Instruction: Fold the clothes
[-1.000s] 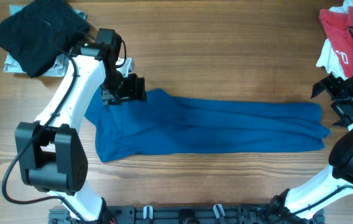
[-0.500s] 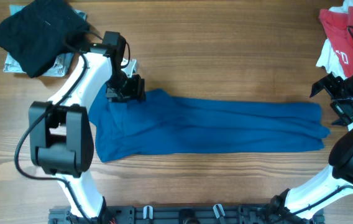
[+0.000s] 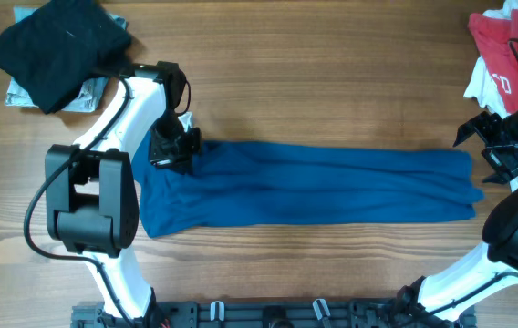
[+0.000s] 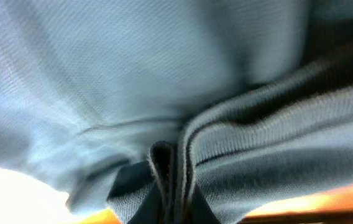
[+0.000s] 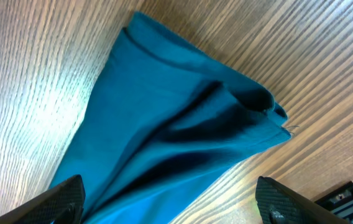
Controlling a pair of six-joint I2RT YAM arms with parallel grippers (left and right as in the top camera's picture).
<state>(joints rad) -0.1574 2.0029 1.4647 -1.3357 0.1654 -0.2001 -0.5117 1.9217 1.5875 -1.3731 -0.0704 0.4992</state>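
The clothes, a royal-blue shirt (image 3: 332, 187), lie as a long band across the wooden table. My left gripper (image 3: 177, 150) is shut on a bunched fold at the shirt's upper left edge. In the left wrist view the pinched fabric (image 4: 173, 180) fills the frame and hides the fingers. My right gripper (image 3: 499, 150) hovers open just past the shirt's right end. In the right wrist view its two black fingertips (image 5: 64, 199) stand far apart, with the shirt's end (image 5: 164, 124) lying on the wood ahead of and between them.
A black garment (image 3: 58, 46) lies bunched at the back left, over a pale packet (image 3: 17, 91). A red-and-white garment (image 3: 501, 50) sits at the back right, close behind the right arm. A metal rail (image 3: 268, 314) runs along the table's front edge.
My left gripper has closed on the shirt's upper left edge after shifting slightly left and toward the front. The right gripper has hardly moved.
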